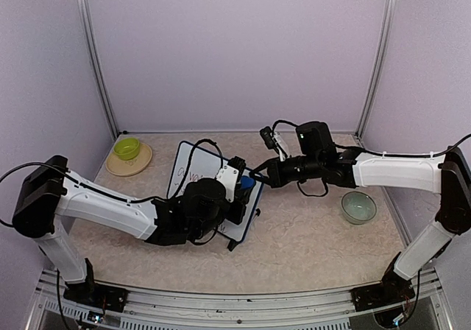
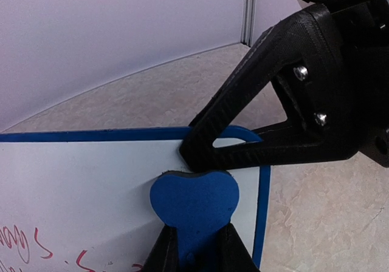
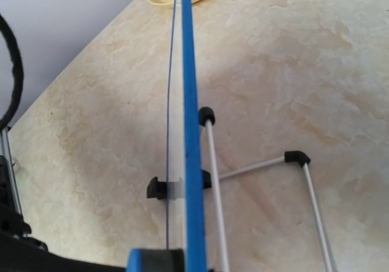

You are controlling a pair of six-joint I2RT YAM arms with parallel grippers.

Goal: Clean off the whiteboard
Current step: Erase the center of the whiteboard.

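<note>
1. Between the two grippers, the whiteboard [image 2: 91, 181] stood propped on its fold-out legs [image 3: 213, 181] on the table [image 2: 316, 211], tilted rather than flat.
2. The right gripper [image 1: 257, 174] was closed over the board's upper corner. One black finger lay across the dark-blue frame [image 3: 189, 132]. The opposing finger was hidden behind the board.
3. The left gripper [image 2: 196, 235] was clamped on a blue eraser block [image 2: 193, 196]. The block's rounded head sat against the white face directly below the right gripper's finger.
4. Red marker writing [image 2: 24, 248] showed on the face to the left of the eraser, well away from the clamped corner, and was not yet wiped.
5. Handling judgement: the board looked light, thin and stiff. The thin legs would probably let it slide or tip backward under wiping pressure.
6. Grip judgement: the frame edge near a corner was the suitable hold. This left the writing surface unobstructed and resisted push from the eraser.
7. The face appeared smooth and slippery. The eraser would therefore need moderate, even pressure directed toward the braced side.
</note>
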